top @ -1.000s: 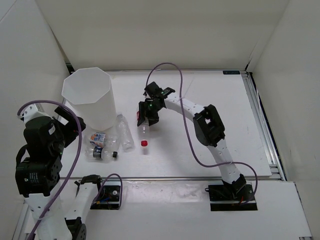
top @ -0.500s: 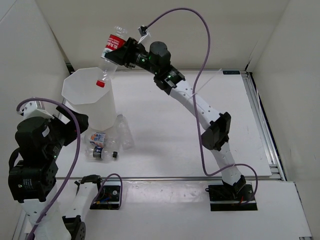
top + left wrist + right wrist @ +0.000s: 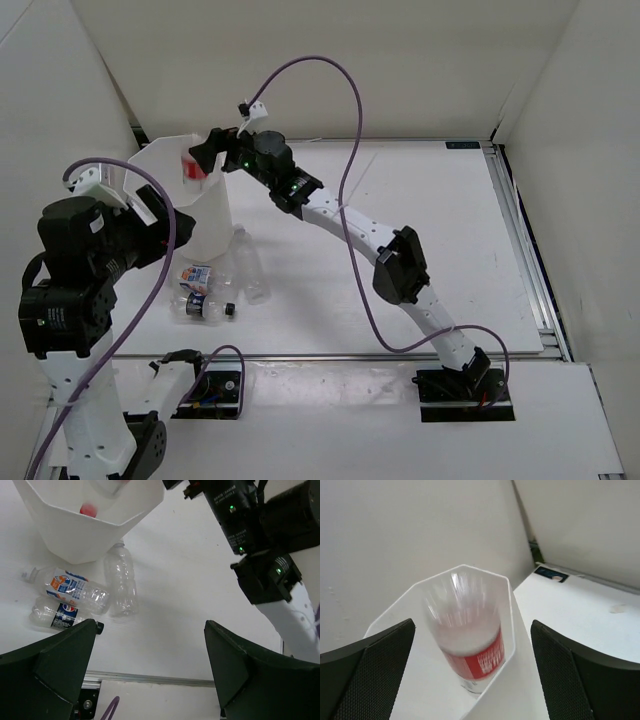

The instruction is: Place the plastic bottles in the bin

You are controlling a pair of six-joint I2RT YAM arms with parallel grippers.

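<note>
The tall white bin (image 3: 185,215) stands at the table's far left. My right gripper (image 3: 206,150) hangs over its mouth, open, fingers wide apart in the right wrist view. A clear bottle with a red label (image 3: 470,642) is between and below them, blurred, free of the fingers and inside the bin's rim (image 3: 512,605). Its red also shows in the bin from above (image 3: 190,168). Three bottles lie on the table in front of the bin: a clear one (image 3: 121,580), an orange-labelled one (image 3: 75,587) and a blue-labelled one (image 3: 56,616). My left gripper (image 3: 150,625) is open and empty, above the table near them.
The right arm (image 3: 345,225) stretches across the middle of the table from its base at the near right. The left arm's body (image 3: 80,250) rises beside the bin at the left edge. White walls close in the back and sides.
The right gripper lifted the red-labelled bottle off the table, carried it over the bin, then opened; the bottle now drops inside. The left arm has shifted a little towards the bin.
</note>
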